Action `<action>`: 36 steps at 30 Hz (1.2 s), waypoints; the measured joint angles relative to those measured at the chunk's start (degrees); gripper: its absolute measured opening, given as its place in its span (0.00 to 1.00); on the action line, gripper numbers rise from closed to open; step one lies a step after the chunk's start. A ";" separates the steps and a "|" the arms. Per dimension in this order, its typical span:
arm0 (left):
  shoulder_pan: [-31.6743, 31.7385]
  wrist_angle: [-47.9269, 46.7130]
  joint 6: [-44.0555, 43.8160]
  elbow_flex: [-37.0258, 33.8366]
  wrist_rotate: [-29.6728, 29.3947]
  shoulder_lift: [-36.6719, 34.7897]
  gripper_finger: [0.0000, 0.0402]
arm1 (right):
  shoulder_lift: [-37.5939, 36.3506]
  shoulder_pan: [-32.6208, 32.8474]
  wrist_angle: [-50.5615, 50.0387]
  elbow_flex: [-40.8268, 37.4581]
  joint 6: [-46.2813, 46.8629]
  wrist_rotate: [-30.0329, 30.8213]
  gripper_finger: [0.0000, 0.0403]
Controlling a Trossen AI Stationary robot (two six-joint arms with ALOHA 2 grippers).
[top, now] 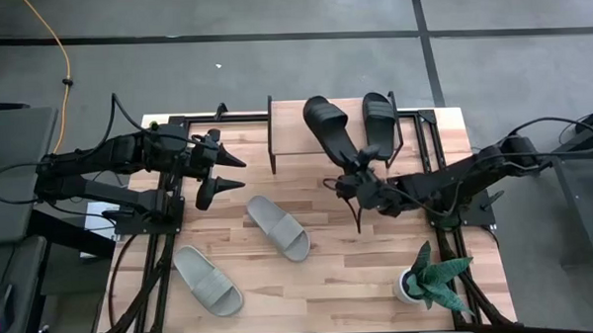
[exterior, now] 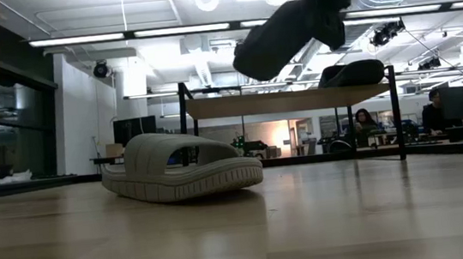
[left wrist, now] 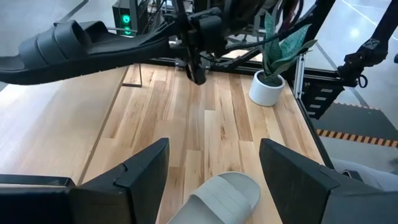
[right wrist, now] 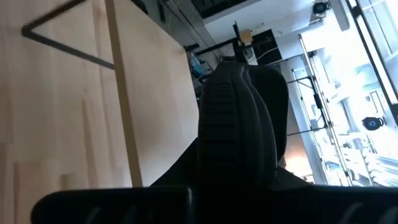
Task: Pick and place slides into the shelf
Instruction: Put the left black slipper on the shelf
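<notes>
In the high view, the right gripper (top: pixel 359 174) sat just right of the frame's centre, its fingers clamped tight on the heel end of a black slide (top: pixel 328 126). That slide stretched up and to the left from the gripper, over the near edge of the shelf (top: pixel 295 127) at the upper middle of the frame. In the low view it hung tilted in the air above the shelf board, clear of it. A second black slide (top: pixel 379 116) lay on the right part of the shelf, beside the held one.

The left gripper (top: pixel 221 176) hovered at the left of the frame, above the table (top: pixel 320 274), with its fingers spread wide and nothing between them. Two grey slides lay on the table: one (top: pixel 277 226) near the centre, just below and right of the left gripper, the other (top: pixel 207 279) toward the lower left. A potted plant (top: pixel 429 278) stood at the table's lower right corner.
</notes>
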 joint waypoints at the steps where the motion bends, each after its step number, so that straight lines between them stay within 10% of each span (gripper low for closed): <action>1: 0.00 0.02 0.00 0.00 0.00 0.00 0.59 | -0.23 -0.31 0.05 -0.22 0.00 -0.05 0.09; 36: 0.01 0.88 -1.44 0.00 0.59 0.00 0.59 | -0.40 -9.37 -13.88 -0.67 9.68 -2.62 0.09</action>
